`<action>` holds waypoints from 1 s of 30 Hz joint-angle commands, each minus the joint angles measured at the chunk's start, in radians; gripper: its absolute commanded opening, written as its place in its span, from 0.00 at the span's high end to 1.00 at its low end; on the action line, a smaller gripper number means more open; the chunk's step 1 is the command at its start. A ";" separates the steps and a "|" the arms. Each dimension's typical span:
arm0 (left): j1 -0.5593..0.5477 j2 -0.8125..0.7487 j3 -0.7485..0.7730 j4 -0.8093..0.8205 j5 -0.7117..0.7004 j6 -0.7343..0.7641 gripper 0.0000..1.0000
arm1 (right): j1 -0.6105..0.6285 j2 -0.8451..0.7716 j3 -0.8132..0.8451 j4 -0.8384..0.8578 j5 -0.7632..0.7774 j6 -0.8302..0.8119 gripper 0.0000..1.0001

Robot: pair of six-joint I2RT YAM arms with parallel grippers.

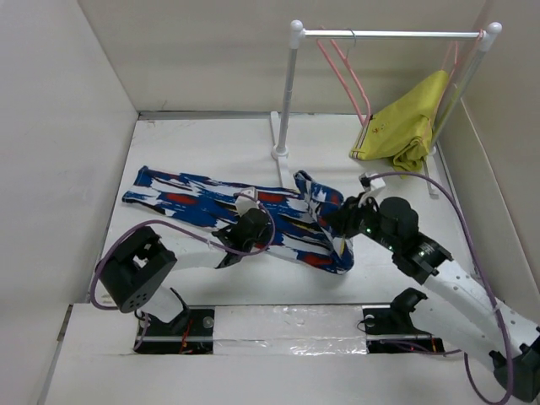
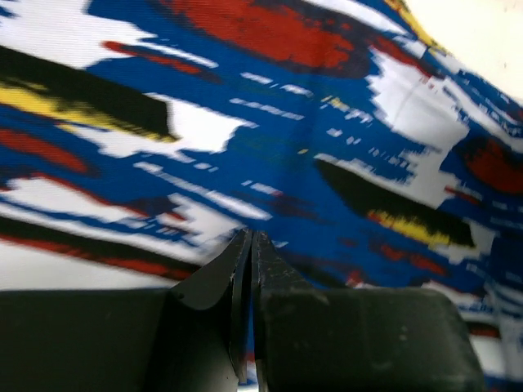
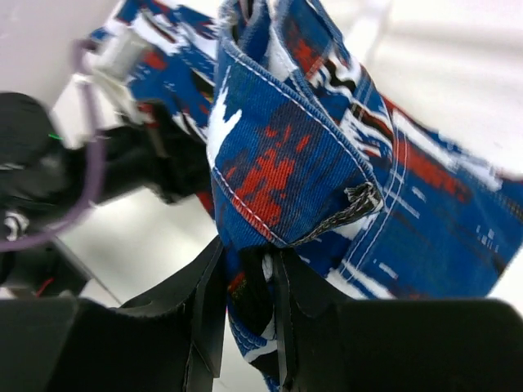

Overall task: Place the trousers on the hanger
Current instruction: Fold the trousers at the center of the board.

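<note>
Top view: I see the trousers [image 1: 211, 201] spread on the table [image 1: 202, 152], the hanger [image 1: 343, 74] on the rail [image 1: 396, 35].
Left wrist: left gripper [image 2: 250, 238] clenched, tips against the cloth.
Right wrist: right gripper [image 3: 249, 265] grasps a raised fold of the trousers.

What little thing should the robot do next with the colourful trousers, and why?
Probably lift the right claw a little higher, towards the pink hanger. It pinches a folded edge of the trousers, but most of the cloth lies flat on the table, and the hanger hangs empty on the rail.
</note>
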 commanded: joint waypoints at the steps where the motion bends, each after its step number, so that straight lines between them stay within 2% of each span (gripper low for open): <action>1: -0.022 0.029 -0.002 0.065 0.005 -0.019 1.00 | 0.114 0.051 0.145 0.146 0.105 0.060 1.00; 7: -0.070 0.091 -0.009 0.083 0.002 -0.040 1.00 | 0.115 0.204 0.352 0.298 0.066 0.088 1.00; 12: -0.132 0.142 -0.012 0.119 0.027 -0.068 1.00 | 0.106 0.214 0.533 0.268 0.156 0.032 1.00; 15: -0.191 0.188 0.023 0.140 0.042 -0.072 1.00 | 0.072 0.215 0.620 0.225 0.150 -0.001 1.00; 18: -0.257 0.258 0.110 0.165 0.077 -0.045 1.00 | 0.051 0.199 0.650 0.199 0.144 -0.018 1.00; 25: -0.329 0.460 0.496 0.145 0.193 0.053 1.00 | 0.006 0.137 0.692 0.098 0.174 -0.068 1.00; 27: -0.329 0.464 0.534 0.125 0.167 0.067 1.00 | -0.015 0.140 0.696 0.066 0.164 -0.077 1.00; 30: -0.286 0.380 0.487 0.117 0.127 0.069 1.00 | -0.027 0.145 0.671 0.068 0.141 -0.078 1.00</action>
